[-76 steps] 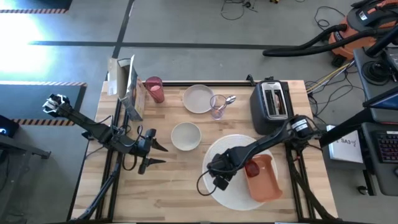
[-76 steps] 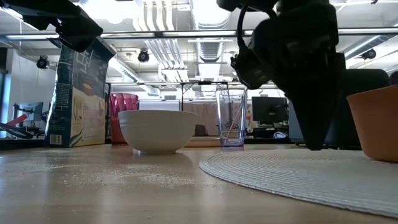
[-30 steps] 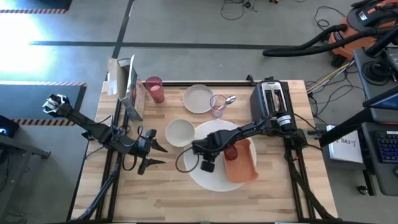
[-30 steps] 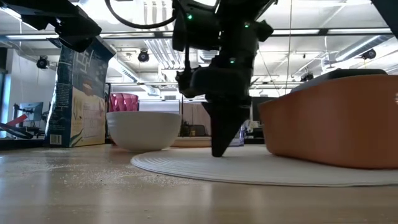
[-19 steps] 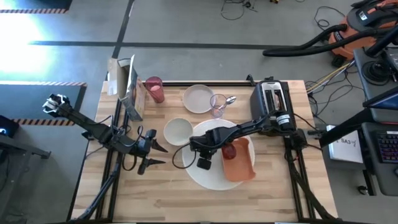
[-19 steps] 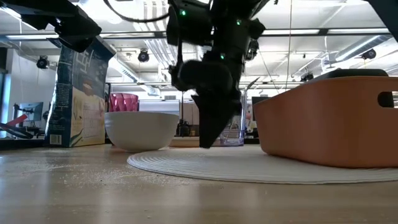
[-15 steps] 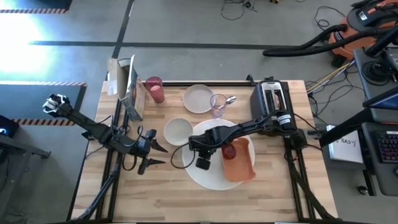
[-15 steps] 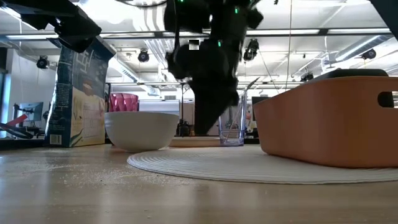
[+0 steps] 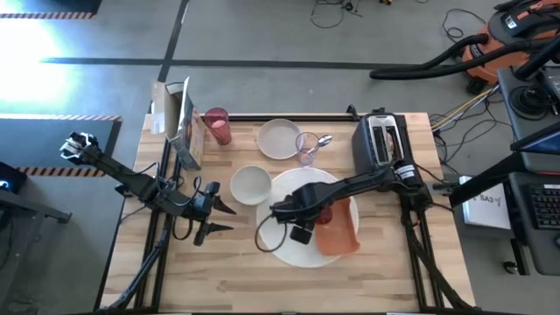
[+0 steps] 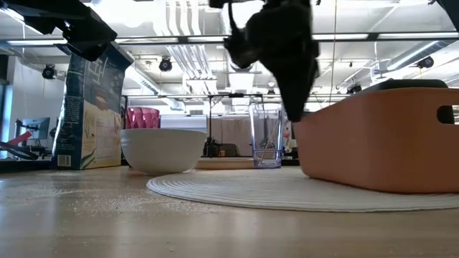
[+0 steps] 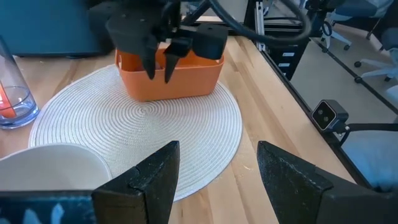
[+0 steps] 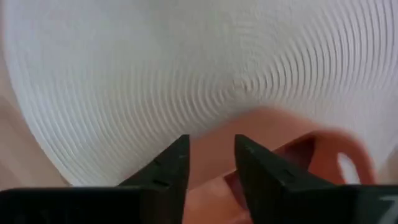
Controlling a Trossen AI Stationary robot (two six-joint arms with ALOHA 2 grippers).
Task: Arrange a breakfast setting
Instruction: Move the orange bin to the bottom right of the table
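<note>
Your right gripper [image 11: 158, 65] hangs empty, fingers narrowly parted, above the placemat [image 9: 293, 249]. The orange bin [image 9: 337, 229] sits just beyond them; swing carelessly and you'll knock it.

White bowl [image 10: 171, 148] beside woven placemat [image 10: 301, 192], orange bin [image 10: 380, 140] on it
</note>
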